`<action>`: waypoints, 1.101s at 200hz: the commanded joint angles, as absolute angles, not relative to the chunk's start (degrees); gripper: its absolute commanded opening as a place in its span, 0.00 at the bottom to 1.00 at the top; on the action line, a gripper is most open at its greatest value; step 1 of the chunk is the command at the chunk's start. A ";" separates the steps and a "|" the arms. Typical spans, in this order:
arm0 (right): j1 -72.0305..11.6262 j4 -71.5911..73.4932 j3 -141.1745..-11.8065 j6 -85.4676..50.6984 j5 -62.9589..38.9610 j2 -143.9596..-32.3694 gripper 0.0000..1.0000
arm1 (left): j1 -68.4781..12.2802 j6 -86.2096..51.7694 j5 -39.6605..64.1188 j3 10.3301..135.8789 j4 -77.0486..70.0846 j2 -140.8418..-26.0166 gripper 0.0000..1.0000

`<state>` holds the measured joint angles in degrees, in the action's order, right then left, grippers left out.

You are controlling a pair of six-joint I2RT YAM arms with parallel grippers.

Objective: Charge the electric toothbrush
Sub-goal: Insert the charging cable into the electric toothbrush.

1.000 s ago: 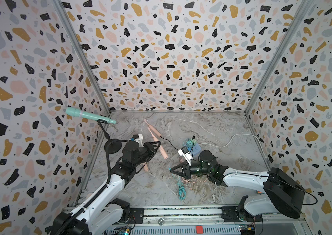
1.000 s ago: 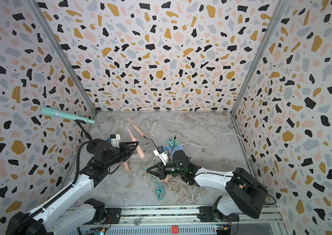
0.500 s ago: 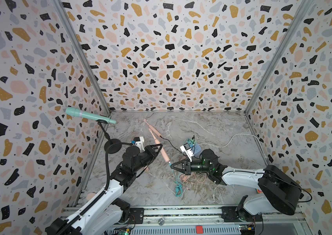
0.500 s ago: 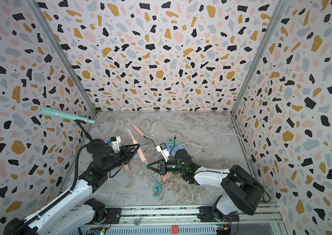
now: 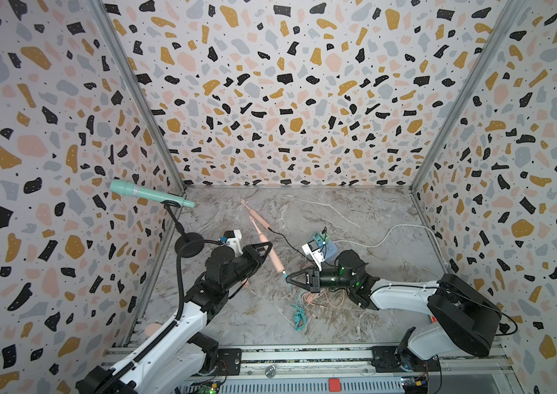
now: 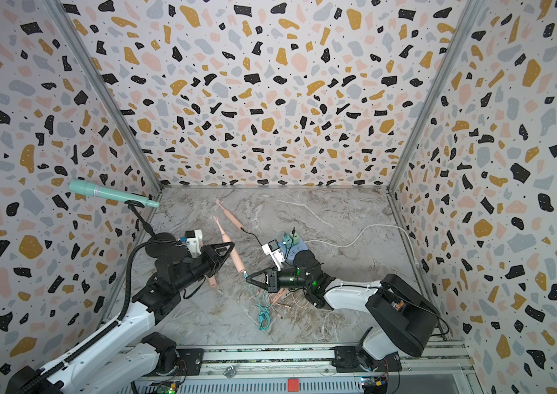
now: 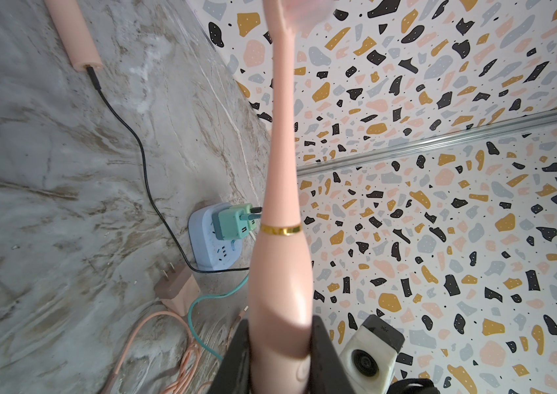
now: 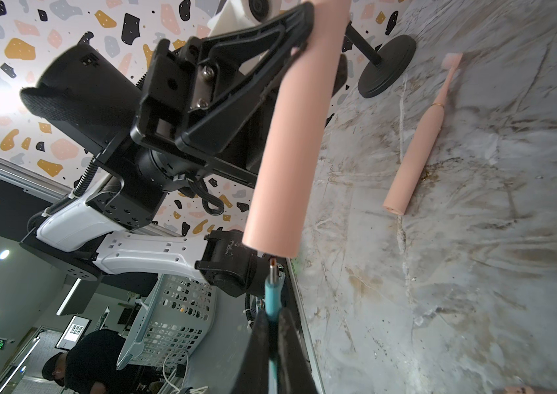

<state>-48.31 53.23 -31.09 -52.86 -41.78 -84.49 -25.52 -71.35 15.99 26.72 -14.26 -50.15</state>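
Pink toothbrush [image 5: 275, 260] gripped at handle by left tool [image 5: 265, 246], held tilted above counter [image 5: 338, 221]. Teal cable [image 8: 272, 300] pinched in closed right tool [image 8: 272, 317], plug tip at toothbrush base; insertion not discernible.

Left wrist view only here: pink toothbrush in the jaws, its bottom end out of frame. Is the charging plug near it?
Observer: Yes. The right gripper is shut on the teal plug, and the plug's metal tip is right at the base of the held toothbrush.
Operator: Fully in the port?
Observer: No. In the right wrist view, bare metal of the tip shows outside the base.
Operator: Any toothbrush besides the two I see?
Observer: One more. A spare toothbrush lies flat on the table with no cable. In both top views it is partly under the left arm.
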 commanded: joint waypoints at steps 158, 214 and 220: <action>-46.33 60.76 -30.68 -57.26 -42.60 -84.90 0.00 | -29.92 -67.59 16.92 25.50 -19.60 -49.71 0.00; -45.19 63.37 -30.39 -61.60 -43.10 -86.01 0.00 | -32.38 -65.69 16.55 24.49 -20.21 -49.06 0.00; -45.10 62.84 -30.48 -61.19 -43.36 -85.96 0.00 | -32.49 -65.28 16.92 24.54 -20.14 -49.26 0.00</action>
<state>-46.37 58.98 -29.61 -59.66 -45.12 -86.30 -30.50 -67.70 12.58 25.08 -18.24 -49.58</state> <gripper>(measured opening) 0.067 0.230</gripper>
